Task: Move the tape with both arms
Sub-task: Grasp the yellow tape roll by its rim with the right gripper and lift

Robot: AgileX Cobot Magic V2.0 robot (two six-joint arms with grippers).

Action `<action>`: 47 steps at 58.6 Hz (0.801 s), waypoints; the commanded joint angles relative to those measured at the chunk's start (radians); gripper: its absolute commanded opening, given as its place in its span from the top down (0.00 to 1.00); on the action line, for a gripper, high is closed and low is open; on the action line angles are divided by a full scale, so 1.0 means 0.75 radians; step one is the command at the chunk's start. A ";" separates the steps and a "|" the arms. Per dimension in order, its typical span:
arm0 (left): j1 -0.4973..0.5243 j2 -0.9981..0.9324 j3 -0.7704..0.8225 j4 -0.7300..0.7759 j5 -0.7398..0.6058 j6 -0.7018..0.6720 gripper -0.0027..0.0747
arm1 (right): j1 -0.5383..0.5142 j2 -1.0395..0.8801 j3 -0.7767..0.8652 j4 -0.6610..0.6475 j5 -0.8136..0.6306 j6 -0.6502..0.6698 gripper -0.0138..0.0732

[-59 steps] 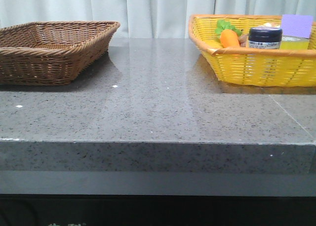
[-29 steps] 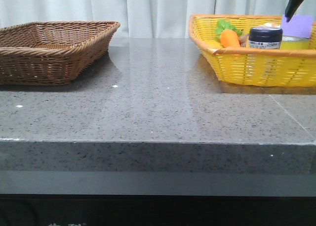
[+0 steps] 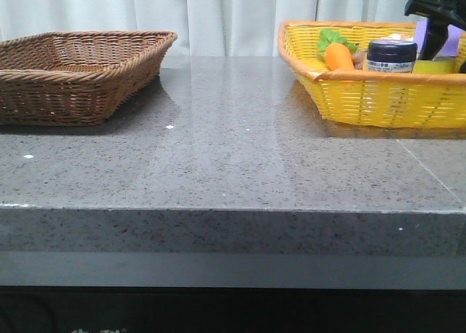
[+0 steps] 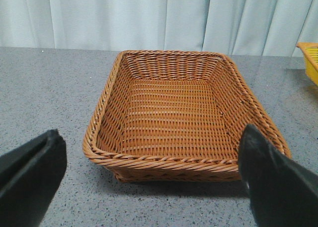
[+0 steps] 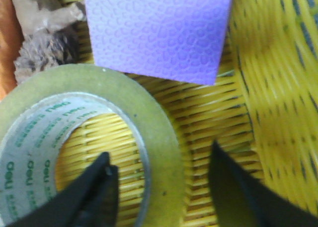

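Note:
The tape (image 5: 149, 113), a yellow roll with a white core and green lettering, lies flat in the yellow basket (image 5: 278, 88). In the front view, only its edge (image 3: 435, 65) shows behind the basket rim. My right gripper (image 5: 161, 155) is open and straddles the roll's wall, with one finger inside the core hole and the other outside. It also shows in the front view (image 3: 437, 28), low over the basket. My left gripper (image 4: 154, 177) is open and empty, held well back from the brown basket (image 4: 174, 113).
A lilac block (image 5: 159, 28) leans beside the tape. A dark-lidded jar (image 3: 390, 55) and a toy carrot (image 3: 337, 56) sit in the yellow basket (image 3: 364, 100). The brown basket (image 3: 73, 71) stands at the far left of the grey counter.
My right gripper has come into the front view from the upper right and has dropped lower over the yellow basket. Nothing else has moved.

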 commanded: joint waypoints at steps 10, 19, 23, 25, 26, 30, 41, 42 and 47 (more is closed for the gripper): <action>0.001 0.009 -0.051 0.001 -0.118 -0.007 0.07 | -0.009 -0.068 -0.047 -0.004 -0.056 -0.004 0.67; 0.001 0.009 -0.051 0.001 -0.118 -0.007 0.07 | -0.009 -0.077 -0.047 -0.004 -0.052 -0.004 0.68; 0.001 0.009 -0.051 0.001 -0.118 -0.007 0.07 | -0.009 -0.093 -0.047 0.000 -0.053 -0.004 0.68; 0.001 0.009 -0.051 0.001 -0.118 -0.007 0.07 | -0.009 -0.101 -0.047 0.000 -0.053 -0.004 0.68; 0.001 0.009 -0.051 0.001 -0.118 -0.007 0.07 | -0.009 -0.106 -0.047 0.002 -0.053 -0.004 0.68; 0.001 0.009 -0.051 0.001 -0.118 -0.007 0.07 | -0.009 -0.141 -0.049 0.005 -0.052 -0.004 0.68; 0.001 0.009 -0.051 0.001 -0.118 -0.007 0.07 | -0.009 -0.263 -0.049 0.027 -0.063 -0.004 0.68; 0.001 0.009 -0.051 0.001 -0.118 -0.007 0.07 | -0.009 -0.273 -0.049 0.029 -0.066 -0.004 0.68; 0.001 0.009 -0.051 0.001 -0.118 -0.007 0.07 | -0.009 -0.331 -0.049 0.030 -0.075 -0.004 0.68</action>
